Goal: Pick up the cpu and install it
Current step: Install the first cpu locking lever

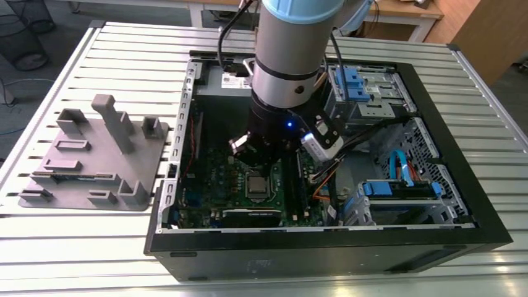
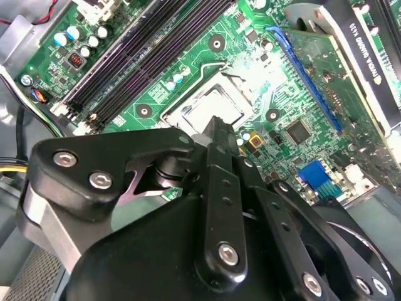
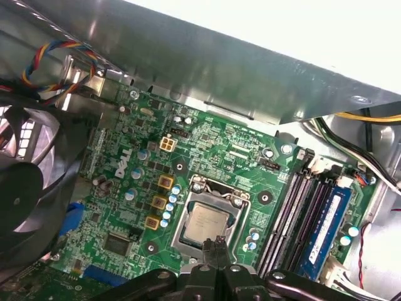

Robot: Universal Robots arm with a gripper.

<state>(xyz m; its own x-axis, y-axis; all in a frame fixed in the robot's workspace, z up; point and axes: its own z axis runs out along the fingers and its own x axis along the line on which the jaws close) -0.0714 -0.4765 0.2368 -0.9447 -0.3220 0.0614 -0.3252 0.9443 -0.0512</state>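
Cpu (image 3: 207, 224) is being seen already seated in the socket frame (image 3: 212, 190) on the green motherboard (image 3: 135, 182), centre-low in the first wrist view; in the second wrist view the cpu (image 2: 212, 110) is lying at frame centre, just above the tool tips. In the exterior view the cpu (image 1: 258, 184) is showing as a small grey square on the board, lower middle of the frame, directly below the arm.

Tool (image 3: 218, 246) is being held just over the near edge of the cpu, fingers pressed together with no gap visible between them and nothing gripped; contact with the chip cannot be told. In the second wrist view the tool (image 2: 217, 130) is rising from the bottom of the frame, black linkage and bolts being seen in front.

Computer case (image 1: 462, 185) is lying open on the slatted metal bench (image 1: 123, 55), filling the middle and right of the exterior view. Grey plastic tray (image 1: 91, 161) with upright blocks is sitting on the bench at the left of the frame, beside the case and apart from the arm. Memory slots (image 3: 294, 213) are running right of the socket in the first wrist view; black fan (image 3: 25, 182) is sitting at the left edge.
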